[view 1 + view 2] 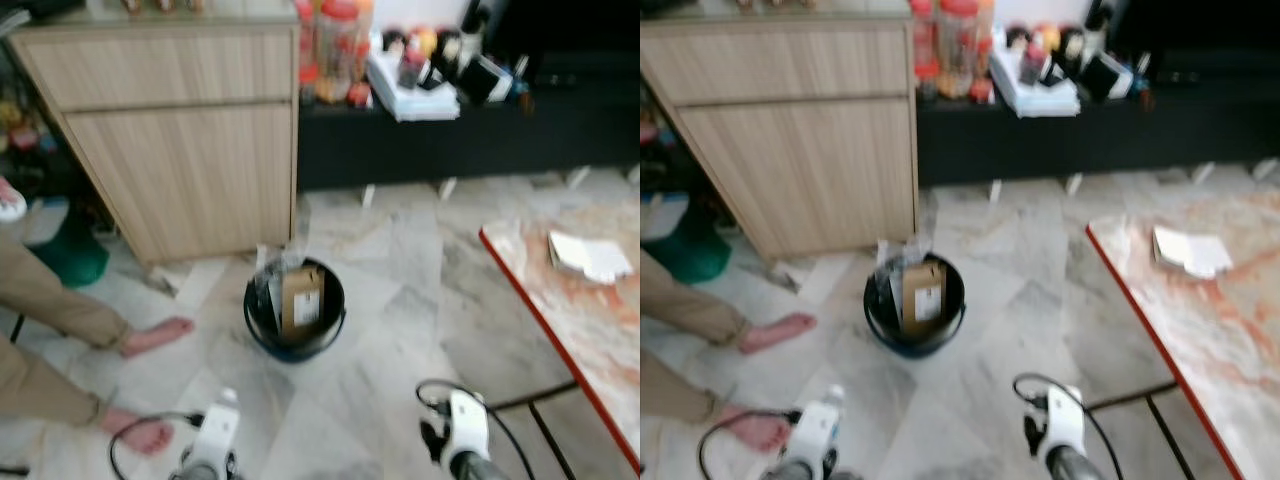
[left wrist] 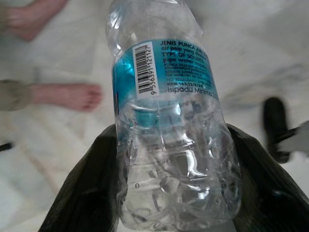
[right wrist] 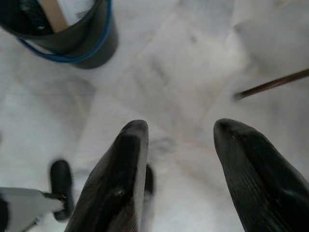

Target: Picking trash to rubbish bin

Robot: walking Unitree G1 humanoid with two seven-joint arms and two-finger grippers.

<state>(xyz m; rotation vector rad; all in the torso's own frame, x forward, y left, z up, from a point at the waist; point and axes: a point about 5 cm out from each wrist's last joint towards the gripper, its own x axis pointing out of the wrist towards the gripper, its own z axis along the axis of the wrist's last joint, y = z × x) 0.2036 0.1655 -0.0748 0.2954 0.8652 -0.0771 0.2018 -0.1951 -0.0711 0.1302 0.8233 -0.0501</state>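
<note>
A crumpled clear plastic water bottle (image 2: 166, 121) with a blue label is clamped between the black fingers of my left gripper (image 2: 171, 133), held above the marble floor. The black rubbish bin (image 1: 262, 322) stands on the floor ahead of me, with a brown cardboard box (image 1: 302, 297) and clear plastic in it. My left arm (image 1: 212, 432) is low and to the left of the bin. My right gripper (image 3: 179, 128) hangs open over bare floor with nothing between its fingers, and the bin (image 3: 91, 46) lies ahead of it to one side.
A person's bare feet (image 1: 155, 336) rest on the floor left of the bin. A wooden cabinet (image 1: 180, 130) stands behind it, beside a low black shelf (image 1: 450, 140) with jars. A red-edged table (image 1: 560, 300) with white paper (image 1: 588, 256) is on the right.
</note>
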